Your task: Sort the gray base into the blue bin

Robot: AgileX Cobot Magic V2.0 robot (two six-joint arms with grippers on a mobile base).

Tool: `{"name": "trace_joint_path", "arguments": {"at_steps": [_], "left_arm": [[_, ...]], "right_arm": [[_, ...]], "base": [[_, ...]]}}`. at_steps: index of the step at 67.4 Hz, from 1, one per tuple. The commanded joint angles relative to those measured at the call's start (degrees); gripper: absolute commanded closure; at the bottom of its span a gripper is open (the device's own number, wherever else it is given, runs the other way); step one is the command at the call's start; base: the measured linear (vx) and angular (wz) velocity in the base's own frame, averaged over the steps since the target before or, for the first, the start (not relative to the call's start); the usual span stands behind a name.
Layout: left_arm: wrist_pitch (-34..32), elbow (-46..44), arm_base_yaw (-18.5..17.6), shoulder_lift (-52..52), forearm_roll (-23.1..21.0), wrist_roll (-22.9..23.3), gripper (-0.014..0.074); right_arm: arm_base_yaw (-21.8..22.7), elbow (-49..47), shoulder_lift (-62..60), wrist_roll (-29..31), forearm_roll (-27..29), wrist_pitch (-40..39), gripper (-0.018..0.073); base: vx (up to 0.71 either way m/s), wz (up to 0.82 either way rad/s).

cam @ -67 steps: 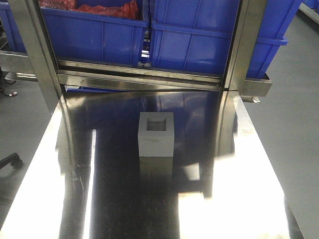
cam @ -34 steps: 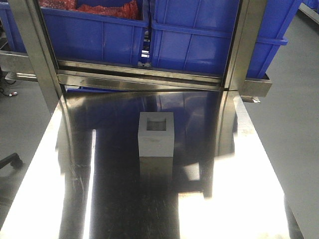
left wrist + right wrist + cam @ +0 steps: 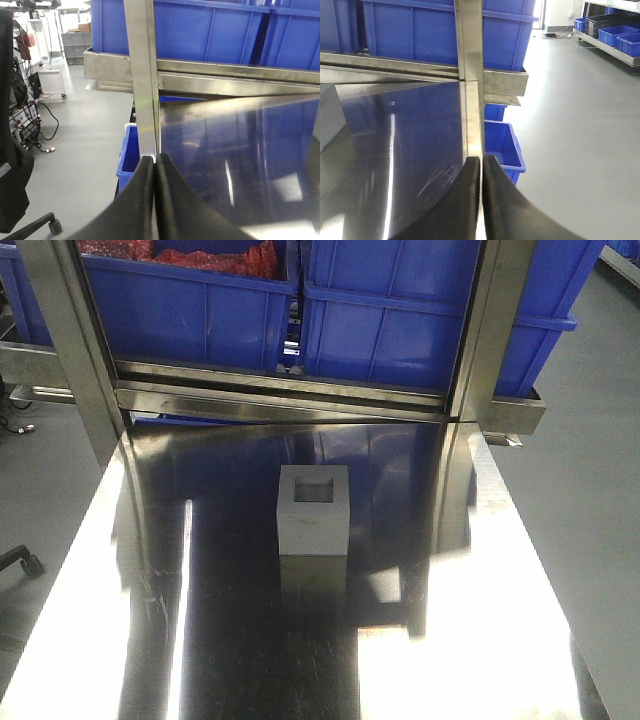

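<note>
Gray matte cube base [image 3: 313, 512] sits on the steel worktop [image 3: 220, 640]; left fingers [image 3: 142, 200] and right fingers [image 3: 467, 200], pressed together empty, should open wide before straddling it squarely.

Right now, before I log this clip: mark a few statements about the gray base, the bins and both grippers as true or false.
1. The gray base stands on the steel table with its recess facing up. True.
2. The left gripper grips the gray base. False: its jaws are shut on nothing, and the base is not in its view.
3. The right gripper is shut with nothing between its jaws. True.
4. The gray base lies inside one of the blue bins. False: it sits on the table, in front of the shelf that carries them.
5. Neither arm shows in the front view. True.
</note>
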State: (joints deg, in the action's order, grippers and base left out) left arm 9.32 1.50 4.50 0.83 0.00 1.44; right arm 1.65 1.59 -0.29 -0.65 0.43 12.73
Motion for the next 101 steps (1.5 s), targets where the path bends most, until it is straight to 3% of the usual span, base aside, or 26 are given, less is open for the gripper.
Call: {"name": "trace_joint_path", "arguments": {"at_steps": [1, 12, 18, 25, 40, 49, 63, 69, 73, 84, 88, 101], "left_arm": [[-5.0, -1.6, -0.2, 0.6, 0.0, 0.4, 0.0594], [-10.4, -3.5, -0.2, 0.6, 0.0, 0.2, 0.0594], [-9.3, -8.4, -0.2, -0.7, 3.7, -1.4, 0.0594], [-3.3, -16.4, -0.2, -5.9, 7.2, -2.2, 0.0594], [14.9, -31.4, -0.2, -24.6, 7.0, -2.2, 0.0594], [15.4, -33.6, -0.2, -30.9, 6.8, -2.2, 0.0594], [15.0, -33.6, -0.2, -31.3, 6.7, -2.2, 0.0568], [15.0, -33.6, -0.2, -31.3, 6.7, -2.2, 0.0479], [15.0, -33.6, -0.2, -31.3, 6.7, -2.2, 0.0371], [14.8, -33.6, -0.2, -31.3, 6.7, -2.1, -0.0029], [14.8, -33.6, -0.2, -31.3, 6.7, -2.1, -0.0134], [13.7, -33.6, -0.2, -31.3, 5.4, -2.1, -0.0116]], "right_arm": [[0.1, 0.1, 1.0, 0.6, -0.4, -4.1, 0.0564], [0.1, 0.1, 1.0, 0.6, -0.4, -4.1, 0.0564], [0.1, 0.1, 1.0, 0.6, -0.4, -4.1, 0.0564], [0.1, 0.1, 1.0, 0.6, -0.4, -4.1, 0.0564], [0.1, 0.1, 1.0, 0.6, -0.4, -4.1, 0.0564], [0.1, 0.1, 1.0, 0.6, -0.4, -4.1, 0.0564], [0.1, 0.1, 1.0, 0.6, -0.4, -4.1, 0.0564], [0.1, 0.1, 1.0, 0.6, -0.4, -4.1, 0.0564], [0.1, 0.1, 1.0, 0.6, -0.4, -4.1, 0.0564], [0.1, 0.1, 1.0, 0.6, -0.4, -4.1, 0.0564], [0.1, 0.1, 1.0, 0.6, -0.4, -4.1, 0.0564], [0.1, 0.1, 1.0, 0.6, -0.4, -4.1, 0.0564]], "base": [[0.0, 0.0], [0.0, 0.0], [0.0, -0.01], [0.0, -0.01], [0.0, 0.0], [0.0, 0.0], [0.0, 0.0], [0.0, 0.0], [0.0, 0.0], [0.0, 0.0], [0.0, 0.0], [0.0, 0.0]]}}
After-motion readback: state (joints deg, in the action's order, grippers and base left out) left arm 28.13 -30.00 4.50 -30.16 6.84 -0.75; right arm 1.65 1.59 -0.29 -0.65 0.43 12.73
